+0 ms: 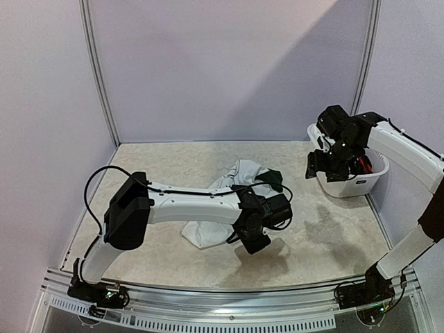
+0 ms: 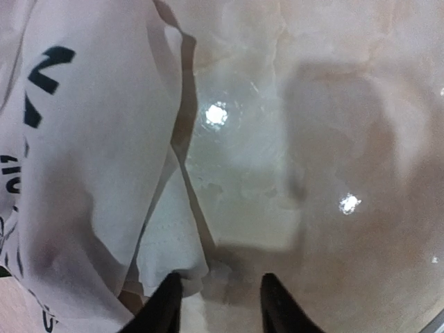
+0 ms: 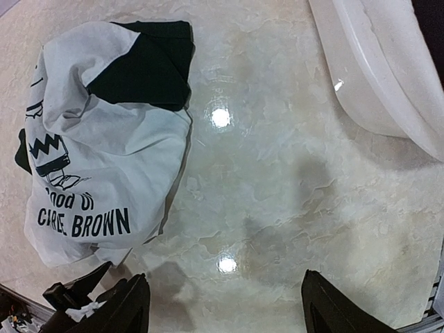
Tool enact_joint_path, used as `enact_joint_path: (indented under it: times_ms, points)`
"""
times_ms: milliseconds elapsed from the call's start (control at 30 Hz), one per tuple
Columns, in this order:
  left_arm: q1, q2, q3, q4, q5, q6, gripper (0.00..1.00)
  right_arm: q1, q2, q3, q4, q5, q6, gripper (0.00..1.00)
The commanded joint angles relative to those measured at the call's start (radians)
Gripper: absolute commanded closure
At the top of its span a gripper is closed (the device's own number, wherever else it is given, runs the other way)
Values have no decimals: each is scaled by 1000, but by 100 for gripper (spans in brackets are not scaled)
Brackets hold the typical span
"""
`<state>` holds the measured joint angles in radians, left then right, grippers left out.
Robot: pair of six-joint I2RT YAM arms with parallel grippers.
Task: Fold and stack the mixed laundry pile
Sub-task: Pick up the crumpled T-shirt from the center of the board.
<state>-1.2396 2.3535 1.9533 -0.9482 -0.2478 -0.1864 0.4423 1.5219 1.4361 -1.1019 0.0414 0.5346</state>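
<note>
- White T-shirt (image 1: pixel 207 232) crumpled mid-table in top view. L gripper (image 1: pixel 255 241) at its near-right edge; R gripper (image 1: pixel 316 165) far right by tub (image 1: pixel 368 186).
- L wrist: fingers apart, hem corner beside one, not clamped.
- R wrist: jaws wide, empty; dark green piece (image 3: pixel 149 69) under shirt's far end.
- Step, prob.: catching hem to spread shirt. Next: shut on hem; R takes 2nd corner.

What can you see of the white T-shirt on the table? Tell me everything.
The white T-shirt is soft fabric, crumpled in a loose heap, not folded, lying on the pale marbled table. Black print shows: a zigzag drawing and lettering ending in BROWN. A dark piece lies against its far end; whether it is a separate garment is unclear. A stitched hem corner lies by one finger of the left tool, whose jaws stand apart.
</note>
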Motion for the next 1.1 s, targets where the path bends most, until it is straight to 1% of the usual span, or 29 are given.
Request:
enact_joint_path:
  times_ms: [0,33,67,233,367,467,633,767,900,1000,1067]
  points:
    - [19,31,0,21,-5,-10,81,-7,-25,-17,-15,-8,13,24]
    - [23,31,3,20,-1,-15,94,-7,-22,-17,-15,-8,13,24]
    - [27,27,7,14,-2,-22,100,-7,-23,-17,-12,-8,12,24]
    - [35,-51,7,-9,-2,-40,100,-7,-15,-17,0,-10,10,24]
    - [53,-193,-37,-16,33,-89,100,-8,-13,-18,7,-1,3,24]
    - [81,-321,-116,-6,67,-139,100,-8,-14,-26,15,3,-5,24]
    - [153,-533,-294,19,146,-229,100,-9,-20,-46,29,-2,-8,24]
    - [242,-689,-452,71,232,-319,100,-8,-28,-66,39,-5,-8,24]
    - [411,-836,-628,152,350,-438,100,-8,-33,-74,52,-19,-4,24]
    - [543,-917,-730,174,412,-484,100,-8,-32,-74,66,-30,4,24]
    - [615,-946,-778,173,428,-499,100,-9,-31,-77,77,-66,12,24]
